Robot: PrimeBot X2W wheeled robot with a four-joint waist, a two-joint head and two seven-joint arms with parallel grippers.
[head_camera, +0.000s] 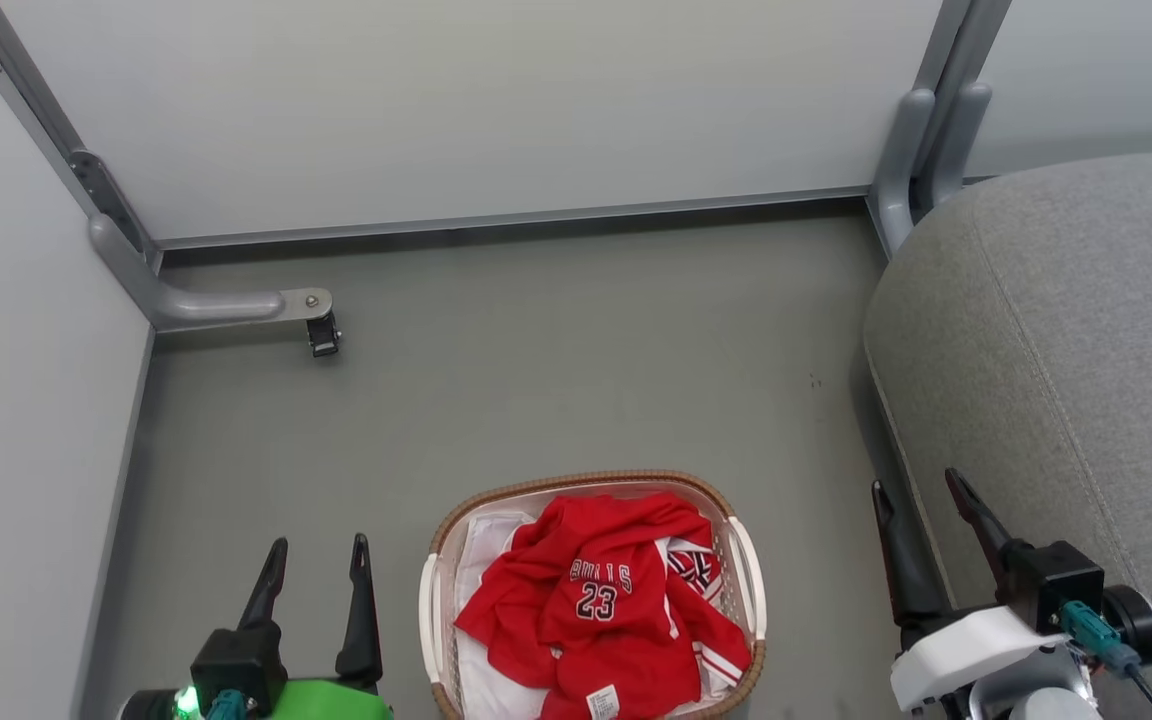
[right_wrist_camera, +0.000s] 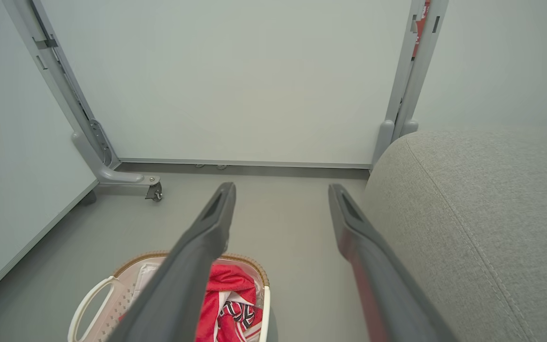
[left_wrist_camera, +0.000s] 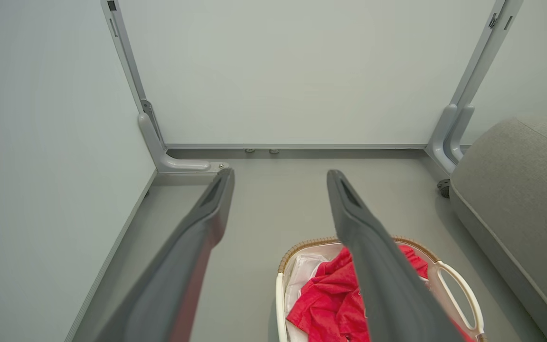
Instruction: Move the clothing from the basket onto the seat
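The clothing (head_camera: 601, 600) lies in the basket (head_camera: 576, 481), between the left tool (head_camera: 318, 545) and the right tool (head_camera: 916, 483), seemingly nearer the left; both tools are spread and empty.

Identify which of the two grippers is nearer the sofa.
The right gripper, close beside the sofa; the left gripper is on the far side of the basket.

Head camera looks down; wrist cameras face forward (all share the basket (head_camera: 576, 480)).
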